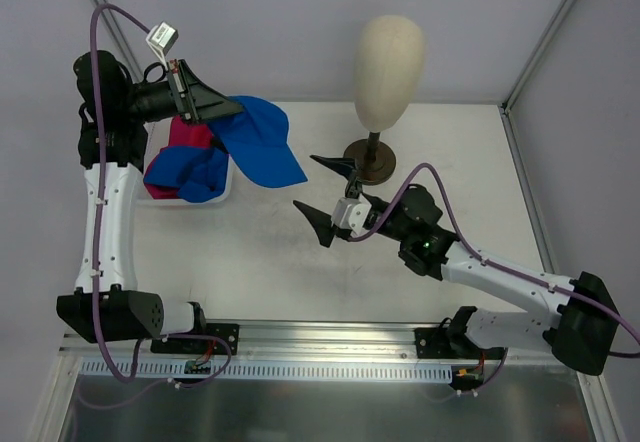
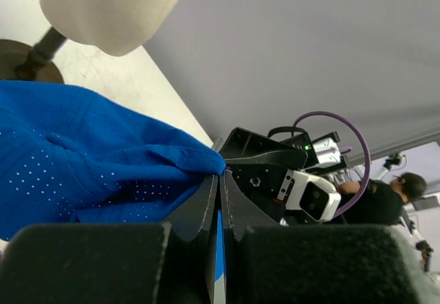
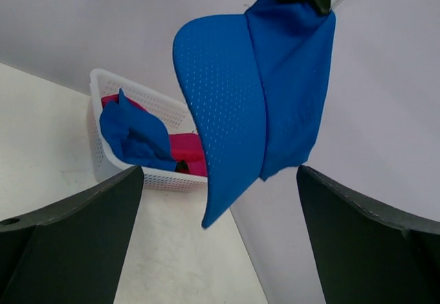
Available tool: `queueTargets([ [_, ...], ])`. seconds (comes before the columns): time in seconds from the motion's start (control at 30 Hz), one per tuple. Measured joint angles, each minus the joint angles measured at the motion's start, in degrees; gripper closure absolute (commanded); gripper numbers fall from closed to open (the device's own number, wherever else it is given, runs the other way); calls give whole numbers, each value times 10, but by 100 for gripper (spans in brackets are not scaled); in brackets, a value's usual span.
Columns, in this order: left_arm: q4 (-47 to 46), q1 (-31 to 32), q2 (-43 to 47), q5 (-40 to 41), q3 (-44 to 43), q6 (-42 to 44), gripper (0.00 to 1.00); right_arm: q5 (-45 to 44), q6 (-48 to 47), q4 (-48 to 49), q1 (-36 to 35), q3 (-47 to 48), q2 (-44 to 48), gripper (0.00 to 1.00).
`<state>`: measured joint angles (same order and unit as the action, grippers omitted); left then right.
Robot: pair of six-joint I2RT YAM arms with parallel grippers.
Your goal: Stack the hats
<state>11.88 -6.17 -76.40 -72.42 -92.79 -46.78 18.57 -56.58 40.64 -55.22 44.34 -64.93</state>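
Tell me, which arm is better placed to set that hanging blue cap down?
Left. Its claw is shut on the blue cap, holding it up near the basket. The right claw is open, empty, near the mannequin stand.

1 royal blue cap [image 1: 262, 142] hung aloft, brim drooping, while another blue cap [image 1: 195, 172] lay over 1 magenta cap [image 1: 192, 134] in the basket [image 1: 226, 187].

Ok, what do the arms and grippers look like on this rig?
The left arm and right arm share white links, black joint housings and a looping purple cable. The left gripper and right gripper have black wedge-shaped fingers beside a small white camera box. A green light glows on the right arm.
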Motion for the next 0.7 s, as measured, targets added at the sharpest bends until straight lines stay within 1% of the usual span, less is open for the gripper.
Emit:
queueTargets([
  [0.1,-104,14,11,-8,53,-87,100,-7,-3,16,-5,28,-26,0],
  [0.13,-129,22,13,-9,64,-106,100,-11,-3,16,-5,39,-32,2],
  [0.17,-145,28,15,-10,71,-118,100,-16,-2,17,-5,48,-37,7],
  [0.2,-164,36,20,-11,82,-131,100,-21,-2,20,-5,57,-41,21],
  [0.23,-178,43,26,-11,91,-141,100,-27,-3,21,-5,63,-42,30],
  [0.27,-191,49,33,-11,100,-148,100,-33,-3,23,-5,68,-43,46],
  [0.33,-207,55,47,-12,111,-157,100,-45,-3,27,-5,72,-42,62],
  [0.37,-215,55,55,-14,117,-160,100,-50,-1,28,-5,73,-42,82],
  [0.4,-222,55,63,-16,122,-161,100,-55,-3,28,-5,73,-41,92],
  [0.43,-224,54,69,-16,126,-161,95,-60,-3,24,-5,73,-39,98],
  [0.47,-225,54,75,-16,130,-158,87,-63,0,17,-5,73,-35,100],
  [0.53,-215,54,83,-14,129,-141,67,-77,4,-6,-7,75,-22,99],
  [0.57,-202,54,85,-12,126,-125,54,-87,6,-21,-6,76,-13,100],
  [0.6,-184,54,86,-8,120,-112,30,-94,8,-35,-6,78,-5,100],
  [0.63,-148,53,86,2,107,-75,14,-104,11,-55,-5,82,4,100],
  [0.67,-108,53,86,16,91,-35,6,-111,16,-80,-4,88,13,100],
  [0.7,-63,53,85,32,66,9,2,-118,21,-113,-3,97,23,100],
])
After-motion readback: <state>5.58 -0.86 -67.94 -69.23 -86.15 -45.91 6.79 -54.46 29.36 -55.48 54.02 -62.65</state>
